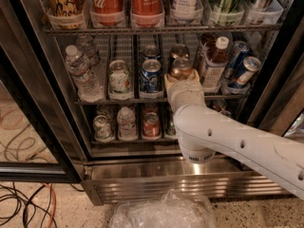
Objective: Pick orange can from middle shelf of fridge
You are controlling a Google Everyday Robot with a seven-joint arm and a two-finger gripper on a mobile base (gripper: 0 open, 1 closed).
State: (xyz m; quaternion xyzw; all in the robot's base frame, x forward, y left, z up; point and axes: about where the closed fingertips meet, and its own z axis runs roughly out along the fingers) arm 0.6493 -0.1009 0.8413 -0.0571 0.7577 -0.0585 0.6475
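i see the orange can [181, 68] upright, lid up, at the front edge of the middle shelf [95, 100], just right of the blue can [151, 77]; my gripper [181, 81] pinches its lower sides.

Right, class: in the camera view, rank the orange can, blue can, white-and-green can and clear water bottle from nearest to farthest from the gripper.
The gripper is at the middle shelf.
1. Orange can: right at it.
2. Blue can: next lane left.
3. White-and-green can: further left.
4. Water bottle: far left.
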